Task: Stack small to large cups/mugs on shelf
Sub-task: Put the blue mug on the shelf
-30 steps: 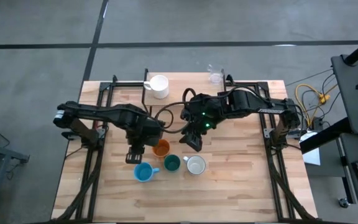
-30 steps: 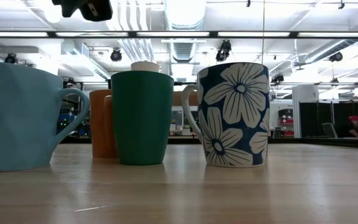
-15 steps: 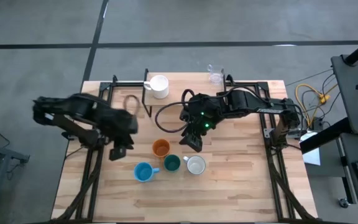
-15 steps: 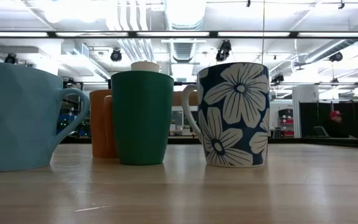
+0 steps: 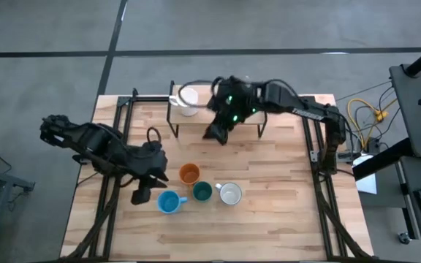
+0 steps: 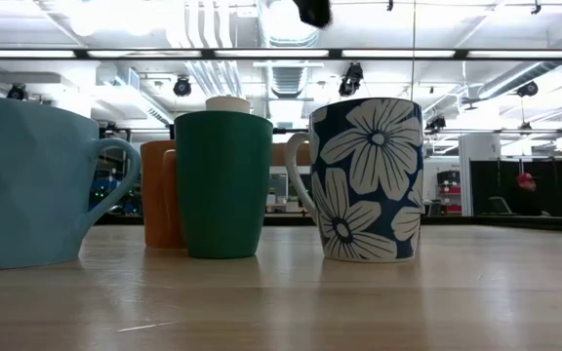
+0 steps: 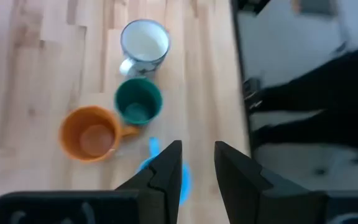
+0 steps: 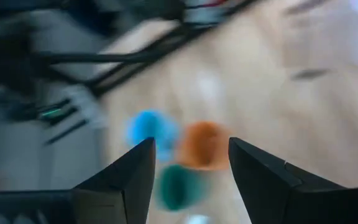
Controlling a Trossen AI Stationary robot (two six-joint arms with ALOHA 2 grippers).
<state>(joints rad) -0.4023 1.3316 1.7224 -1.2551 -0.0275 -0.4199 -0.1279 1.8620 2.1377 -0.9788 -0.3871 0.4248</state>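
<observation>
High view shows the left end effector [image 5: 144,194], slightly parted and empty, now beside the light blue mug [image 5: 168,202] on the desk [image 5: 269,219], while the right end effector [image 5: 215,133], open and empty, has withdrawn toward the shelf [image 5: 232,126], suggesting a pickup next.

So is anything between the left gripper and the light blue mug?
Nothing visible. The left gripper hangs open beside the light blue mug, with bare table between; the orange mug sits farther off.
</observation>
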